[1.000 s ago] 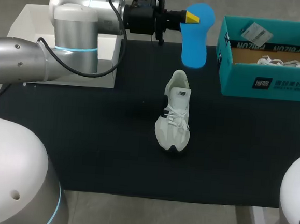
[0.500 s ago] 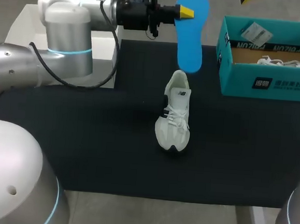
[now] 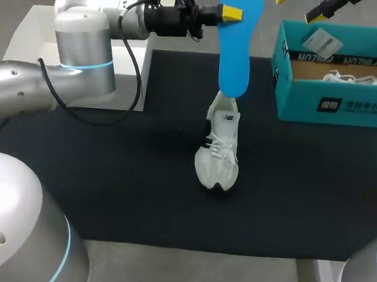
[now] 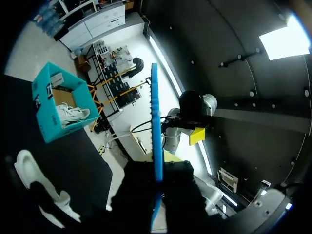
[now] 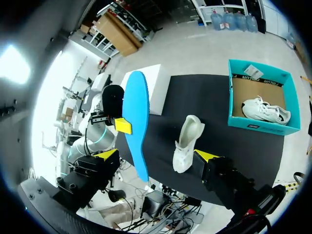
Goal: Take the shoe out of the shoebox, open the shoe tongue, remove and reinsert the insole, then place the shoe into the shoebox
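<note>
A black mat (image 3: pixel 107 174) covers most of the table. The left arm (image 3: pixel 85 48) comes in over the mat's far left corner, above a white box (image 3: pixel 27 33) that sits at the mat's left edge.

The shoebox (image 3: pixel 338 104) is teal and open, and stands on the mat's far right corner. Inside it lie a second shoe (image 3: pixel 356 79) and a card (image 3: pixel 320 40).

The shoe (image 3: pixel 219 150) is white and laced. It stands on its sole in the middle of the mat, heel to the far side, well apart from the shoebox.

The insole (image 3: pixel 235 47) is blue and hangs upright in the air, far of the shoe. In the head view its lower end overlaps the shoe's heel opening. The right wrist view shows the two apart.

The left gripper (image 3: pixel 232 14) clamps the insole near its middle, one yellow tip flat against the face. In the left wrist view the insole (image 4: pixel 156 146) rises edge-on from between the fingers.

The right gripper (image 3: pixel 298 6) is high above the far edge, between the insole and the shoebox. Its fingers are spread wide and hold nothing. In its own view the right gripper (image 5: pixel 157 156) looks down on the shoe (image 5: pixel 187 141), the insole (image 5: pixel 136 126) and the shoebox (image 5: pixel 258 126).
</note>
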Controlling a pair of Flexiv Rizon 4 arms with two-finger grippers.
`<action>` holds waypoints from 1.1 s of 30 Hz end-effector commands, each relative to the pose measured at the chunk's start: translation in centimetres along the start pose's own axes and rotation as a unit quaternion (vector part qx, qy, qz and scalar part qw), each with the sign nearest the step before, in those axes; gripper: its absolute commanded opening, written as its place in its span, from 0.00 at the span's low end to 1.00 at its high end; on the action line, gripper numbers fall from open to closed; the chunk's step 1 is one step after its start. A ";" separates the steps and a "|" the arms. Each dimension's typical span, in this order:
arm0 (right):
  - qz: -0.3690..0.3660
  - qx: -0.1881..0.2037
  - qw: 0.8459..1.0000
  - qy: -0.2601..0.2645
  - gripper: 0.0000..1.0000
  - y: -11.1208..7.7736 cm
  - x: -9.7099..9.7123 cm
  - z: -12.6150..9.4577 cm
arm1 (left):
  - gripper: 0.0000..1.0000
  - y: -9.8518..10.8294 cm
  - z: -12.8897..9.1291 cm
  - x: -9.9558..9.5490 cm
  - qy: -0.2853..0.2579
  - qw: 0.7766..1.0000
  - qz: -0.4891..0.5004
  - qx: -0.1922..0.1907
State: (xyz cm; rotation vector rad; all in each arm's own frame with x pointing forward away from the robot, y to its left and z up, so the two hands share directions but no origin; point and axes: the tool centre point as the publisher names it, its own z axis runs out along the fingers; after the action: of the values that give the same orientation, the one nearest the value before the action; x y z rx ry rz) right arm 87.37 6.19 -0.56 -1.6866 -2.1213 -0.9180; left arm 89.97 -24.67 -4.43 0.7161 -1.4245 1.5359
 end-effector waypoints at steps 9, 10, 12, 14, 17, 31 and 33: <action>0.012 -0.052 0.951 0.305 1.00 -1.6 -1.5 1.6 | 0.00 -1.8 0.2 1.0 0.013 0.974 0.226 0.027; 0.013 -0.052 0.951 0.305 1.00 -1.6 -1.5 1.8 | 0.00 -1.9 0.1 1.2 0.021 0.964 0.263 0.030; 0.014 -0.050 0.950 0.308 1.00 -1.6 -1.6 2.0 | 0.00 -1.8 0.2 1.7 0.019 0.933 0.358 0.015; 0.016 -0.050 0.949 0.311 1.00 -1.6 -1.6 2.1 | 0.00 -1.4 0.5 1.9 0.020 0.921 0.390 -0.003; 0.018 -0.046 0.949 0.312 1.00 -1.7 -1.8 2.4 | 0.00 -1.4 0.5 1.9 0.020 0.921 0.390 -0.003; 0.039 -0.051 0.941 0.331 1.00 -2.6 -2.1 3.0 | 0.00 -3.1 0.5 1.7 -0.055 0.731 0.680 0.012; 0.040 -0.051 0.941 0.332 1.00 -2.8 -2.1 3.1 | 0.00 -3.0 0.5 2.3 -0.069 0.626 0.777 -0.021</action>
State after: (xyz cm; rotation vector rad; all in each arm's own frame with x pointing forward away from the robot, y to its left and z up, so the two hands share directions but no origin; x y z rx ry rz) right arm 86.16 5.96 -4.48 -1.2371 -1.5722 -1.3412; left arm 91.65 -24.71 -1.58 -0.0372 -1.8892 2.2492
